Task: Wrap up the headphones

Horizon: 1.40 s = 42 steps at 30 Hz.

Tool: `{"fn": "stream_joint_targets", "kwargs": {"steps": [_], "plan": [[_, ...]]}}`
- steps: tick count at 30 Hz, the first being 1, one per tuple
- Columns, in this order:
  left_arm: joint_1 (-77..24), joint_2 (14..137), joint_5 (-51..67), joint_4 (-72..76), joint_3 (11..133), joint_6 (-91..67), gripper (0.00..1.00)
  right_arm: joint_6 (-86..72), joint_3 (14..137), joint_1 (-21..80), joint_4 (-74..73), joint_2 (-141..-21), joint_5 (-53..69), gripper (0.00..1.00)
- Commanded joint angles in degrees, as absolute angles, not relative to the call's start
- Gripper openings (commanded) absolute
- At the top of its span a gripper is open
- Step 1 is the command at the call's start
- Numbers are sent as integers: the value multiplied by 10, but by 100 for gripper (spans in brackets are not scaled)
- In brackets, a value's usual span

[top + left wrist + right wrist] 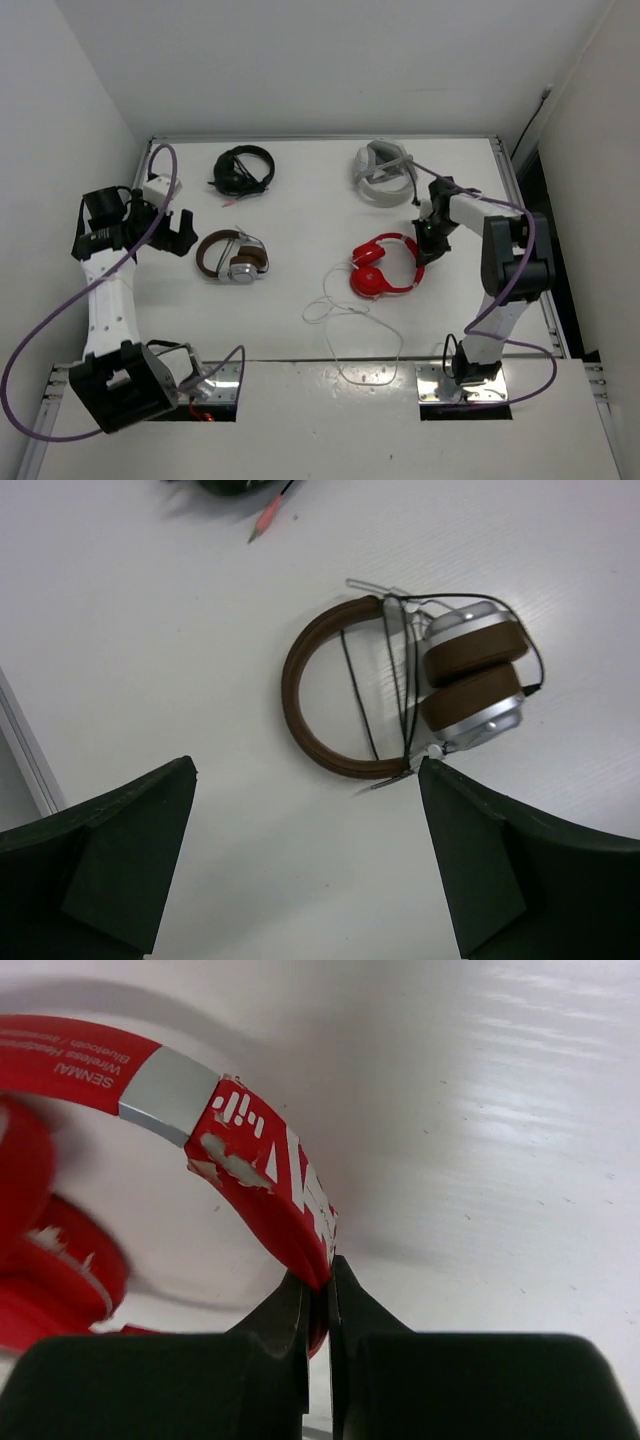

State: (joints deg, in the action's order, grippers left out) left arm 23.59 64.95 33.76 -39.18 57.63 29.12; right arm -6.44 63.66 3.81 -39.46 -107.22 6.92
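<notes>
With the right gripper [320, 1295] we are clamping jaws on the stiff headband [262, 1165] of the headphones [383, 268], lying right of centre; its gloss probably makes it slippery. The limp cable [400, 347] is trailing nearer. The left gripper [175, 232] is hovering, jaws apart.

White counter [300, 210], seen from the near edge: brown-and-silver headphones [240, 266] lie flat at the left. Their two brown earcups sit side by side, and a thin black cord is looped across the open headband. Beyond them, toward the back wall, black headphones [235, 178] sit folded, with a pink-tipped plug [266, 518] resting on the surface just beside them. A grey-white headset [372, 158] rests at the back right, well apart from both.
</notes>
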Motion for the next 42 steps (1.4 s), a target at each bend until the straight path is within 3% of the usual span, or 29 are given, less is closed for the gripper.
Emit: {"fn": "stream_joint_targets", "kwargs": {"steps": [1,4,10,15,20,25,29,31,36,42], "plan": [[242,582,437,-381,557,343,100,-23,696,-3,-413,-988,178,0],[242,544,526,-368,524,348,100,29,782,-44,-459,-939,297,0],[236,516,648,-368,500,317,100,97,859,-79,-545,-873,411,0],[207,510,731,-301,469,184,100,110,896,-74,-577,-816,464,0],[147,499,738,-246,451,127,100,74,916,-33,-564,-760,457,0],[53,543,533,-191,581,133,100,43,926,-12,-559,-743,436,0],[32,660,514,-241,697,133,100,23,926,-12,-548,-730,424,0],[1,685,519,-246,697,133,100,18,926,-18,-540,-729,413,0],[-123,653,449,-72,504,100,100,-41,920,-36,-487,-694,367,0],[-237,685,366,15,444,105,100,-92,920,-48,-440,-652,313,0]]}}
